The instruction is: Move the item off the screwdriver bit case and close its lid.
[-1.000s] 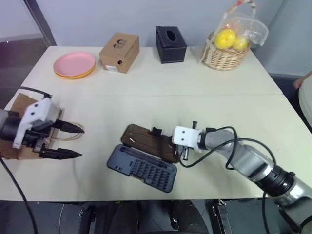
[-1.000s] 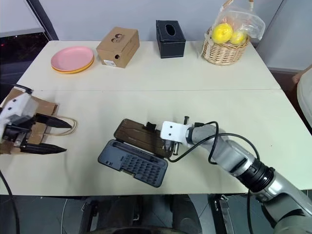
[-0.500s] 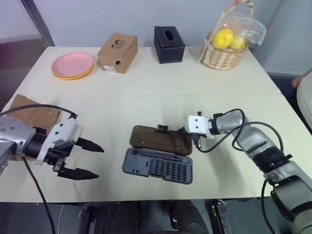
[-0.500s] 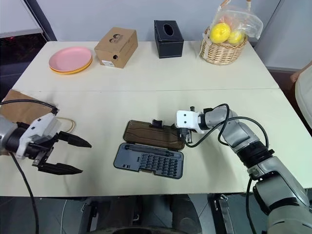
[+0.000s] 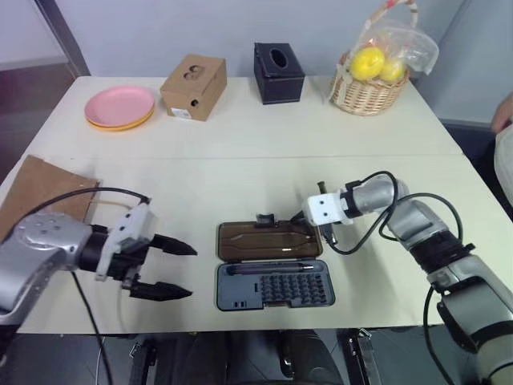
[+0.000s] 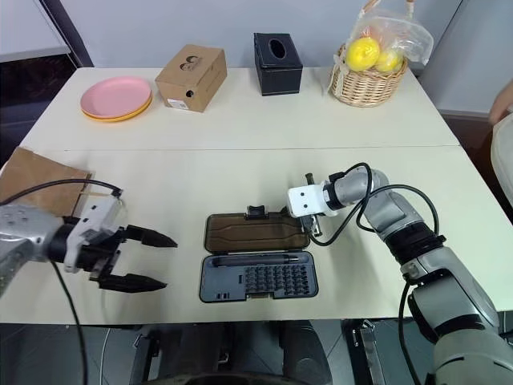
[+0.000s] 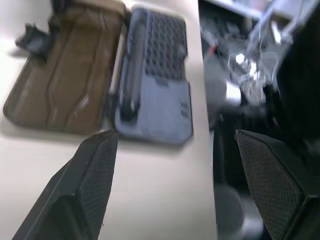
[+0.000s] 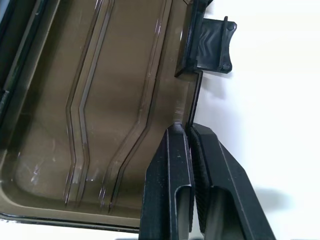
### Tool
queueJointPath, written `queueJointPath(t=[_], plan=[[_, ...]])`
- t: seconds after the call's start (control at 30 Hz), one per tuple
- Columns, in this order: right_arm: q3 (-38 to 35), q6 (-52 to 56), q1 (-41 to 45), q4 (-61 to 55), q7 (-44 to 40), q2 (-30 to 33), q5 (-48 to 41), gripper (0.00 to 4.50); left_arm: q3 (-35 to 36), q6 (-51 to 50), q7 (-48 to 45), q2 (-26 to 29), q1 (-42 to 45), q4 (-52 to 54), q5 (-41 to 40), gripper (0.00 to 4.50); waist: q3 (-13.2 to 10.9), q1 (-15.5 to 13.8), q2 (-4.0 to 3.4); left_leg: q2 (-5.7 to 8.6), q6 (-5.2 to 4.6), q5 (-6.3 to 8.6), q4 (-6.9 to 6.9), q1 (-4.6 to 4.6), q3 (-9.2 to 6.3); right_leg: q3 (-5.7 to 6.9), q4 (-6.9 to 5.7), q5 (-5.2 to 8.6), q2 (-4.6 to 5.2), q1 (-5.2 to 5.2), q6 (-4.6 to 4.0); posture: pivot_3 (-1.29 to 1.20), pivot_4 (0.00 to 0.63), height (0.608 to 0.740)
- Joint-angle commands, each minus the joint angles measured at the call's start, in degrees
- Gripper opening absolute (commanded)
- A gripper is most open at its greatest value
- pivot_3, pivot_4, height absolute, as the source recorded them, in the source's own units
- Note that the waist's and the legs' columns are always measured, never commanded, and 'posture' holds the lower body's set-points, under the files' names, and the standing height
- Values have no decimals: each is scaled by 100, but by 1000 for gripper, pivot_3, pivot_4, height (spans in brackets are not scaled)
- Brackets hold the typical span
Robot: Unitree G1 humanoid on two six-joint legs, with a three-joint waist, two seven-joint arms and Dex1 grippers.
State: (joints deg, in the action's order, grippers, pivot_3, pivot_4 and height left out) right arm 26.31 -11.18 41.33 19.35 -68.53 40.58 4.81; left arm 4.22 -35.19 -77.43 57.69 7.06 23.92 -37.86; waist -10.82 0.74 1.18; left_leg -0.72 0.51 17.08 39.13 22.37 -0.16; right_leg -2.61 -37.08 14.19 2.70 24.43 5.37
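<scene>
The paper bag (image 6: pixel 36 178) lies aside on the bench (image 6: pixel 240 136); the case (image 6: pixel 258 265) remains open. Right gripper (image 8: pixel 189 135) pinches the lid's (image 6: pixel 255 234) rim; left gripper (image 6: pixel 148 259) hangs spread.

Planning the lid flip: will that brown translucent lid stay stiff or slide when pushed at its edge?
The lid looks like thin ribbed plastic, so probably fairly stiff and light. It lies flat, open, hinged to the bit tray, so a lift should swing it over. The whole case looks light and may skid on the smooth table.
</scene>
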Motion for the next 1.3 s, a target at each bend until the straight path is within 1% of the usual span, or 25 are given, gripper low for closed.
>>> queueJointPath(t=[0.03, 0.1, 0.17, 0.33, 0.43, 0.57, 0.7, 0.8, 0.83, 0.87, 0.9, 1.1, 1.17, 1.3], plan=[[55, 287, -241, -133, -78, 19, 255, 0, -315, 126, 183, -165, -16, 242, 155, 2095, 0, 4, 0, 1, 0, 0, 0, 0, 0, 0, 0, -1, 0, 0, 1, 0, 150, 740], [19, 416, -275, -203, -57, -24, 283, 0, -560, 252, 324, -342, 28, 160, 363, 997, 1, -3, -1, 1, 0, 0, 0, -1, -1, 0, -1, -1, 0, 0, 1, 0, 150, 740], [-15, 568, -308, -298, -46, -56, 297, 0, -804, 274, 403, -514, 71, 100, 470, 59, 2, 0, 0, 3, 0, 0, 0, -3, -1, 1, -1, 1, -1, -3, -3, 0, 150, 740], [-81, 702, -404, -466, -38, -69, 386, 0, -1469, 343, 600, -866, 181, -39, 900, 59, 3, -1, -1, 5, 0, 0, 0, -6, -1, 1, -2, 1, -3, -5, -3, 0, 150, 740], [-129, 831, -434, -575, -45, -74, 385, 0, -1743, 503, 708, -1034, 185, -141, 1180, 59, 4, -1, -1, 6, 0, 0, 0, -7, -1, 1, -1, 1, -3, -7, -3, 0, 150, 740], [-182, 991, -470, -699, -34, -78, 374, 0, -1910, 737, 878, -1215, 170, -356, 1493, 59, 4, -5, -2, 7, 0, 0, -1, -7, -3, 3, -2, 0, -3, -6, -1, 0, 150, 740], [-272, 1508, -562, -822, -195, -151, 132, 0, -1990, 734, 1051, -1353, 87, -296, 1587, 59, 6, -11, 0, 3, 0, 0, 0, -7, -6, 4, -1, 1, 1, -9, -3, 0, 150, 740], [-325, 1793, -529, -813, -228, -243, 59, 947, -1936, 662, 1120, -1401, 109, -311, 1525, 0, 8, -3, -5, 2, 0, 0, -1, -8, -8, 4, -2, 0, 0, -9, -2, 0, 150, 740], [-310, 1766, -516, -773, -228, -254, 93, 1388, -1933, 640, 1128, -1401, 109, -303, 1511, 0, 9, 3, -6, 2, 0, 0, -1, -9, -8, 4, -2, 0, 0, -10, -2, 0, 150, 740], [-291, 1736, -507, -716, -231, -271, 128, 1919, -1935, 631, 1130, -1390, 98, -294, 1512, 0, 9, 5, -6, 2, 0, 0, -1, -12, -7, 4, -2, 0, 0, -12, -2, 0, 150, 740], [-281, 1716, -499, -668, -240, -288, 146, 2262, -1937, 627, 1134, -1383, 88, -290, 1515, 0, 9, 3, -7, 2, 0, 0, -1, -13, -7, 4, -2, 0, 0, -13, -3, 0, 150, 740], [-273, 1786, -470, -473, -243, -458, 155, 2262, -1861, 635, 1125, -1241, -41, -236, 1514, 0, 17, 13, -12, 2, 0, 0, -2, -22, -7, 4, -2, 1, -2, -21, -3, 0, 150, 740], [-252, 1743, -479, -427, -227, -485, 191, 2262, -1676, 614, 999, -1127, -157, -3, 1274, 0, 19, 29, -9, 0, 0, 0, -4, -28, -7, 4, -2, 2, -4, -26, -6, 0, 150, 740], [-259, 1705, -510, -397, -231, -492, 205, 2262, -1320, 243, 1054, -979, -291, 417, 790, 0, 21, 33, -10, -9, 0, 0, -10, -32, -8, 5, -3, 3, -5, -25, -6, 0, 150, 740]])
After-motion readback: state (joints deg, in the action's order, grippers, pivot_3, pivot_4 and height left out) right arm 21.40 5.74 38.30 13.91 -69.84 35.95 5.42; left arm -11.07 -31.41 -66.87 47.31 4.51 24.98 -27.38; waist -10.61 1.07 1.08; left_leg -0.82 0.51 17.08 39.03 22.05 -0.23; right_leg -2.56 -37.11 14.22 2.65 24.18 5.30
